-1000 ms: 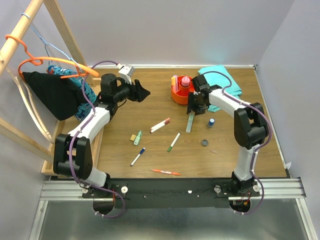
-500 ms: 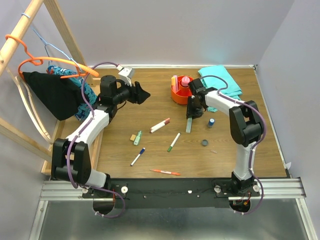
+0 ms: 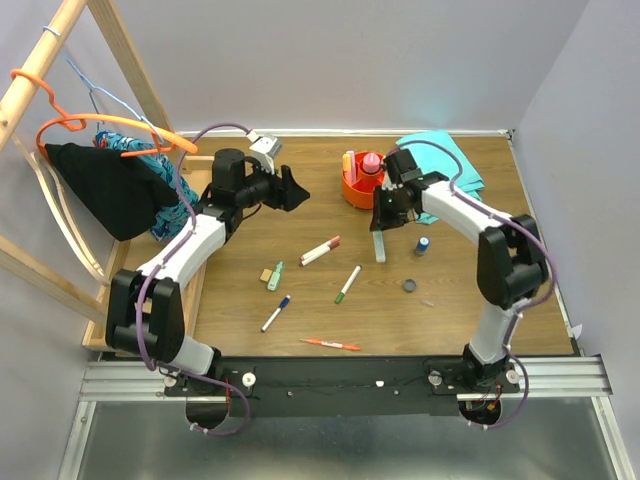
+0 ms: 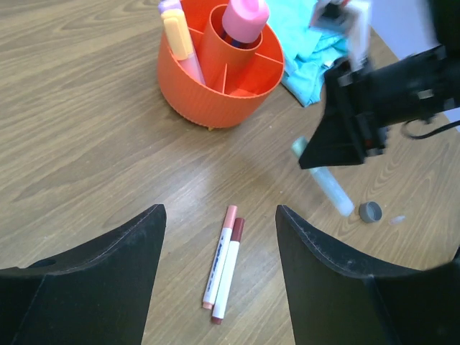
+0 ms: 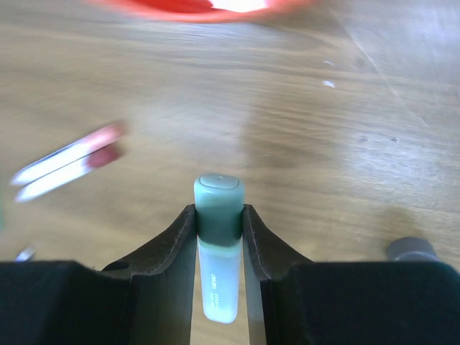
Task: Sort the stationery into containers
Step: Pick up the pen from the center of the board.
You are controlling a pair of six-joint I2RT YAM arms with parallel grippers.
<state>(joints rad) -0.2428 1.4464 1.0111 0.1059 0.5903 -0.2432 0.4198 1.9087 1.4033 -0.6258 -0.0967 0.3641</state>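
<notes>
So the right gripper (image 5: pixel 218 215) is clamped on a green highlighter (image 5: pixel 218 262), pinching it just under the cap, at about 5 o'clock from the orange tub (image 3: pixel 350 193) in the top view. I can't quite tell whether the highlighter's far end is clear of the table (image 3: pixel 480 300) or resting on it. The left gripper (image 4: pixel 219 212) is spread wide with nothing in it, hovering at 9 o'clock of the tub.

Progress-wise I'd call it early days. In the tub so far: the pink glue bottle (image 4: pixel 244 16) standing in the central cup and a yellow and a pink highlighter (image 4: pixel 176 36) in the compartment at 9 o'clock of it.

Loose on the table:
- 2 markers (image 4: pixel 221 269) side by side near the middle
- a green-capped marker (image 3: pixel 348 284) at 5 o'clock of those
- a short mint highlighter (image 3: pixel 275 275) just beside the tan eraser (image 3: pixel 266 273)
- a blue-capped pen (image 3: pixel 276 313) and a red pen (image 3: pixel 331 344) toward 6 o'clock
- the dark disc (image 3: pixel 409 286) and the blue-capped bottle (image 3: pixel 423 244) over at 3 o'clock

That's 9 pieces to go, plus the 1 in the grip.
</notes>
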